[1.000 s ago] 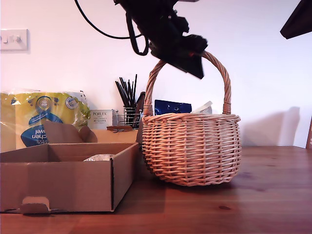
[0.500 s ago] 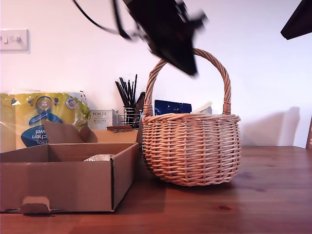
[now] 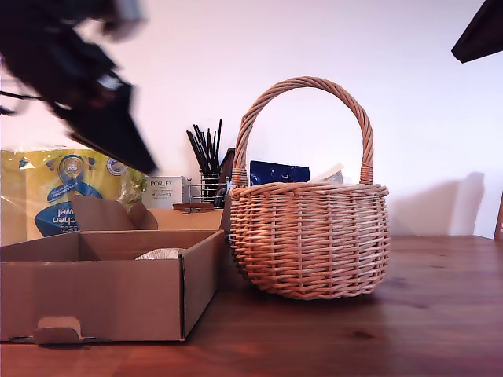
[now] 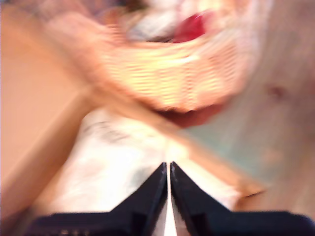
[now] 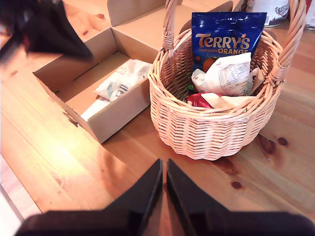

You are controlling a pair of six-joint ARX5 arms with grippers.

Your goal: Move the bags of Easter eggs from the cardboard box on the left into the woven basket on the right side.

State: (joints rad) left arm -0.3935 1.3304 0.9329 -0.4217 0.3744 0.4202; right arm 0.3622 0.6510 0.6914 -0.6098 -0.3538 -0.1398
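The woven basket [image 3: 308, 239] stands mid-table and holds a dark blue Terry's bag [image 5: 227, 42], a white pouch [image 5: 227, 74] and a red-and-cream one [image 5: 209, 100]. The cardboard box [image 3: 94, 294] lies open at the exterior view's left with white-and-green pouches [image 5: 123, 78] inside. My first gripper [image 3: 141, 161] is motion-blurred above the box. In its own wrist view my first gripper [image 4: 167, 166] is shut and empty over a white pouch [image 4: 118, 162]. My second gripper [image 5: 164, 162] is shut and empty, high above the table in front of the basket.
Behind the box stand a yellow-and-blue kitchen-towel pack [image 3: 67, 188], a white Porlex box [image 3: 163, 191] and a wire holder of black sticks [image 3: 206, 169]. A dark part of an arm [image 3: 479, 31] shows at the exterior view's top right corner. Bare wooden table [image 3: 440, 314] lies beside the basket.
My first arm has swung from above the basket's handle to the exterior view's left and lower, over the cardboard box. The basket, the box and the bags have not moved.
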